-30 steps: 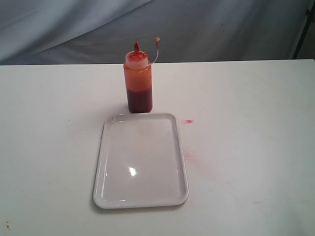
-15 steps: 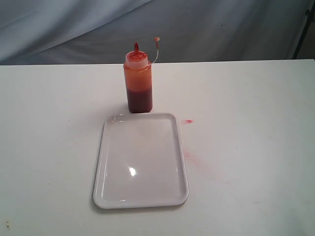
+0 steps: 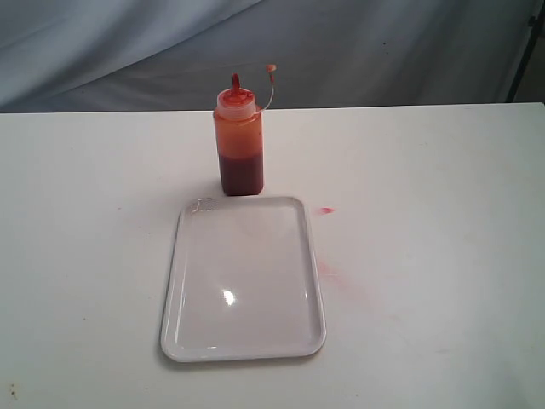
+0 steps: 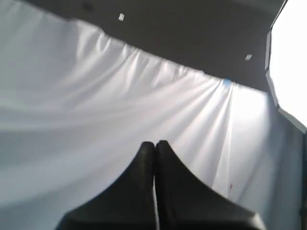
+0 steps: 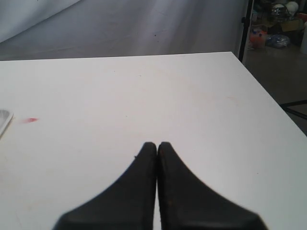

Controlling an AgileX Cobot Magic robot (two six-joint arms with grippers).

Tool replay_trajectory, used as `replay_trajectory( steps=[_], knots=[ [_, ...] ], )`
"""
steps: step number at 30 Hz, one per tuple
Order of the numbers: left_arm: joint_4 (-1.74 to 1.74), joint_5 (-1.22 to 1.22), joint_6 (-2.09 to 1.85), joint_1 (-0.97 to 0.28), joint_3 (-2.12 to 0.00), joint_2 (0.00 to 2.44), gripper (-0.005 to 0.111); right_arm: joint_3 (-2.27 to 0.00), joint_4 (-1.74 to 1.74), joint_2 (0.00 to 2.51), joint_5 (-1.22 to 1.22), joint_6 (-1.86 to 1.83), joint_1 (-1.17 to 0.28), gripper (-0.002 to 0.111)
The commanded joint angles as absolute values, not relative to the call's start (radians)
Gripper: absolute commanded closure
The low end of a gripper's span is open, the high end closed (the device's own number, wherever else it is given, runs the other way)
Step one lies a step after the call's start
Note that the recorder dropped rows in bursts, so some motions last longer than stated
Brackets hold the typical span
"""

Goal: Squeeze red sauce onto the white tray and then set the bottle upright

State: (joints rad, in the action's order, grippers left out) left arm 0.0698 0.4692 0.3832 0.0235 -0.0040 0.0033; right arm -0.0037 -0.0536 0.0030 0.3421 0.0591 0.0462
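Table (image 3: pixel 443 256): white and wide. My right gripper (image 5: pixel 157 144) hangs low over it, black jaws pressed tip to tip with nothing between them.

Draped pale cloth (image 4: pixel 96 105): this fills the left wrist view. My left gripper (image 4: pixel 154 143) points up at it, jaws likewise pressed together and empty. No table shows from there, so I cannot place the task items against that gripper.

The white tray (image 3: pixel 243 281): lies flat, well apart from the right gripper, ahead of it and off toward the left arm's side. Only one corner (image 5: pixel 4 120) edges into the right wrist view.

The bottle (image 3: pixel 240 145): stands upright just past the tray's far rim. It is out of both wrist views and neither gripper is near it. The nozzle is bare, with the small cap held out to one side on its tether.

The red sauce (image 3: pixel 242 175): dark and settled in the bottle's lower part.

Pink smear (image 3: pixel 336 277): faint, on the table just beside the tray's long edge.

Red spot (image 3: pixel 326 210): small, on the table between the tray corner and the right gripper, much closer to the tray.
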Motion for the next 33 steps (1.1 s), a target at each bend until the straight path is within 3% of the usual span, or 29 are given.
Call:
replay_trajectory(
  steps=[1, 7, 16, 21, 26, 33],
  knots=[
    [0.123, 0.776, 0.411, 0.019, 0.0, 0.0, 0.107, 0.0, -0.048, 0.0, 0.342, 0.06, 0.042, 0.108],
    [0.111, 0.684, 0.36, 0.019, -0.164, 0.137, 0.107, 0.0, -0.048, 0.0, 0.342, 0.06, 0.042, 0.108],
    [0.077, 0.756, 0.25, 0.019, -0.519, 0.622, 0.107, 0.0, -0.048, 0.0, 0.342, 0.06, 0.042, 0.108],
    [0.089, 0.645, 0.223, 0.019, -0.665, 0.857, 0.107, 0.0, -0.048, 0.0, 0.342, 0.06, 0.042, 0.108],
    [0.216, 0.564, 0.223, 0.019, -0.713, 1.044, 0.107, 0.0, -0.048, 0.0, 0.342, 0.06, 0.042, 0.108],
    [0.317, 0.722, 0.167, 0.019, -0.715, 1.235, 0.107, 0.0, -0.048, 0.0, 0.342, 0.06, 0.042, 0.108]
  ],
)
